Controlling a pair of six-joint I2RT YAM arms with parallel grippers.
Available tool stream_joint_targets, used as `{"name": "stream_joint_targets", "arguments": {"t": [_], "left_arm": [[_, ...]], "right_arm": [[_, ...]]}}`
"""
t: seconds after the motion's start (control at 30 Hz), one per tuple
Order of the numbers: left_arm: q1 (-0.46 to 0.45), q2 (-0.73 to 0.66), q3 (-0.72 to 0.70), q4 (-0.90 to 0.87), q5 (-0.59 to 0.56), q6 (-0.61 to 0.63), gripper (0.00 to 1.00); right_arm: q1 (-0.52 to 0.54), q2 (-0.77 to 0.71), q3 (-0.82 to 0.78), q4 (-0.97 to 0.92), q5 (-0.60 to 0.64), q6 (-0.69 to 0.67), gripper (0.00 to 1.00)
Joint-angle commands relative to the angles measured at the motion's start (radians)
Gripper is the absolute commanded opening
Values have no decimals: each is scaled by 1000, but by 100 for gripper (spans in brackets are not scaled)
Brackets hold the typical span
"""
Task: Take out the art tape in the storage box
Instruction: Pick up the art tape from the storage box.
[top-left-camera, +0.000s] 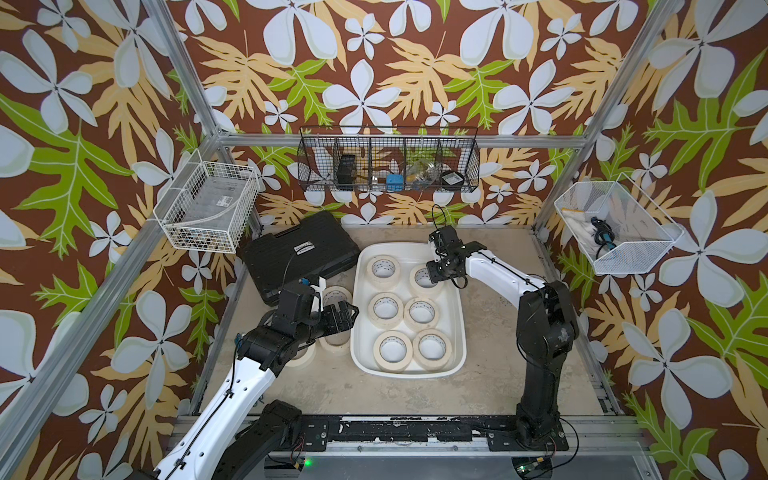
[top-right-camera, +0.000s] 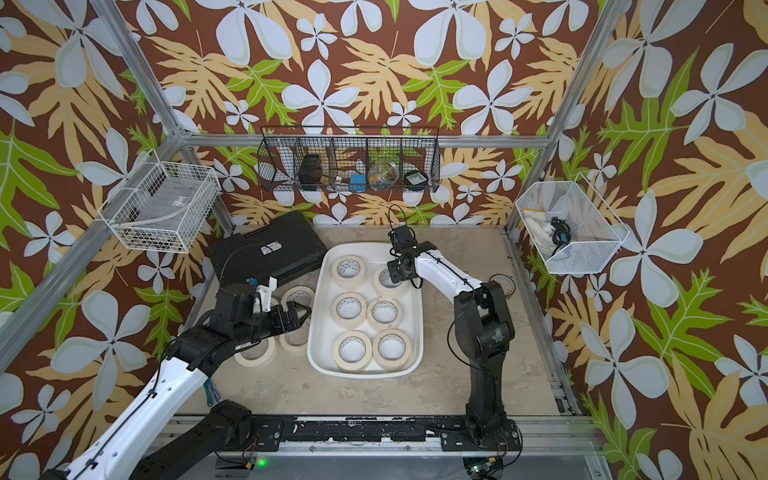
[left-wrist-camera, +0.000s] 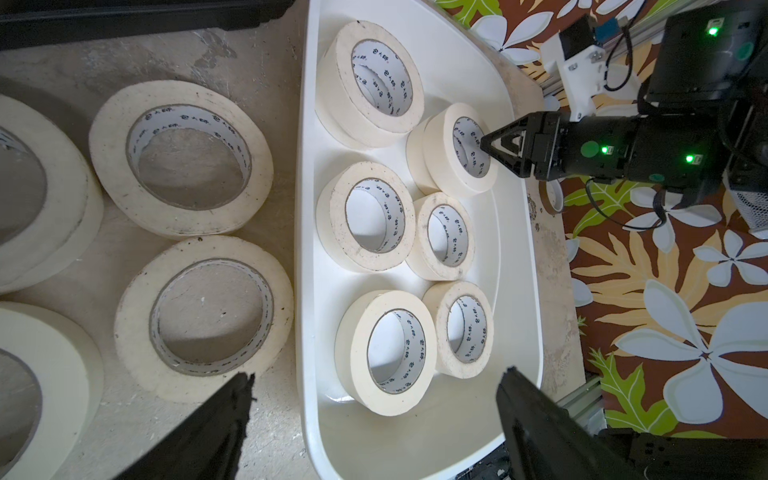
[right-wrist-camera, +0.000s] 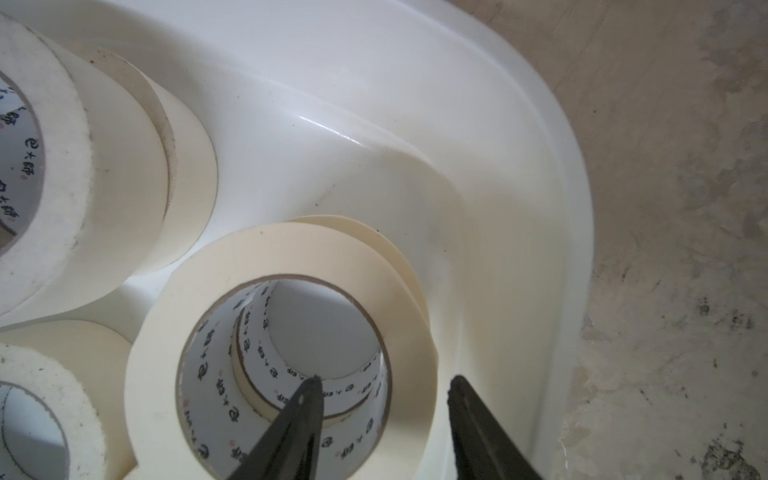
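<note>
Black fingers (right-wrist-camera: 299, 415) of the right gripper (right-wrist-camera: 384, 376) straddle the wall of a cream masking-tape roll (right-wrist-camera: 249, 257) with a white printed core. One finger stands inside the core and its mate stands outside the rim. Whether they press on the wall cannot be told.

This roll sits on a second roll at the far right of the large shallow white plastic storage box (top-left-camera: 409, 252), close to its sloping wall. Both top views show six roll positions in the box, in two columns.

The left gripper (left-wrist-camera: 379, 372) hovers at the box's left rim, its fingers spread wide with nothing between them.

More cream rolls (left-wrist-camera: 108, 145) lie flat on the beige surface (top-left-camera: 490, 353) just left of the box, partly hidden under the left arm in the top views. A black ribbed hard case (top-left-camera: 299, 253) lies behind them, near the box's far left corner. A thin brownish ring (top-right-camera: 502, 284) lies on the surface right of the right arm.

A black wire rack (top-left-camera: 388, 162) and white wire baskets (top-left-camera: 203, 208) hang on the walls above.
</note>
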Motion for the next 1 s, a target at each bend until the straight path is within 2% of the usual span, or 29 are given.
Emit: {"name": "stream_joint_targets", "arguments": {"t": [0.0,0.4,0.7,0.97], "left_arm": [[-1,-11,-5,31,29,-16,95],[-1,-22,19,27,46,-11,94],[-1,-19,20,27,46,-9,94],[-1,-13,11,31,44,-1,94]], "right_arm": [[0,26,30,-37,1,-14,52],[-9,67,82,-76,55,11,52],[-8,4,67,-47,17,5,53],[-16,55,99,-64,17,0,54]]}}
